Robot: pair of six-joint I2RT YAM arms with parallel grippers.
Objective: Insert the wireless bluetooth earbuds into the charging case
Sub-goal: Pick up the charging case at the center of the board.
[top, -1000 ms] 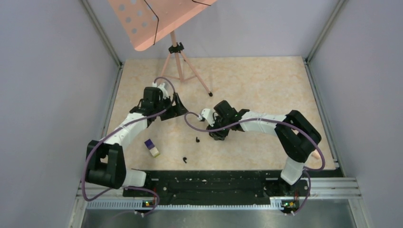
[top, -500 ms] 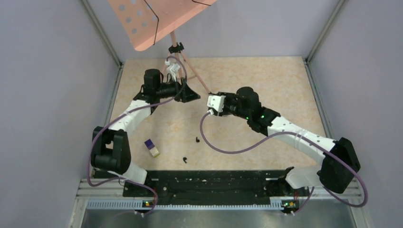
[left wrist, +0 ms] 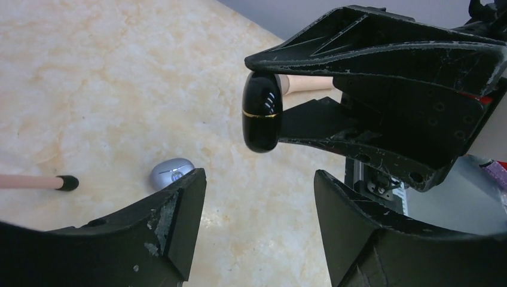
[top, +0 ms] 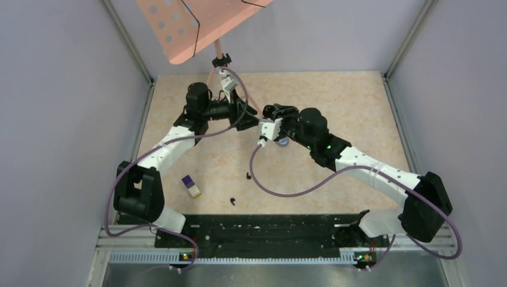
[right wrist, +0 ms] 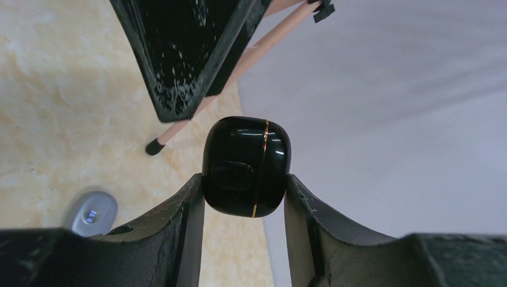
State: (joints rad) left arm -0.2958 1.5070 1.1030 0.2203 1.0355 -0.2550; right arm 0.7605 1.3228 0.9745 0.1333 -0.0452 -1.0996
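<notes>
My right gripper (right wrist: pixel 246 197) is shut on a glossy black charging case (right wrist: pixel 246 165) with a gold seam, closed and held above the table. In the left wrist view that case (left wrist: pixel 261 112) hangs between the right fingers, just beyond my left gripper (left wrist: pixel 260 185), which is open and empty. From above, the left gripper (top: pixel 241 111) and the right gripper (top: pixel 272 113) meet nose to nose at the far middle. Two black comma-shaped earbuds (top: pixel 248 176) (top: pixel 232 201) lie on the table near the front. The pale purple earbuds are out of view.
A closed lilac-grey oval case (top: pixel 283 142) lies on the table under the right wrist; it also shows in both wrist views (left wrist: pixel 172 172) (right wrist: pixel 91 213). A purple-and-cream block (top: pixel 191 186) lies front left. A pink music stand's legs (top: pixel 245 95) stand right behind the grippers.
My right gripper has risen from the table and swung to the far middle with the black case. My left gripper has moved right to face it.
</notes>
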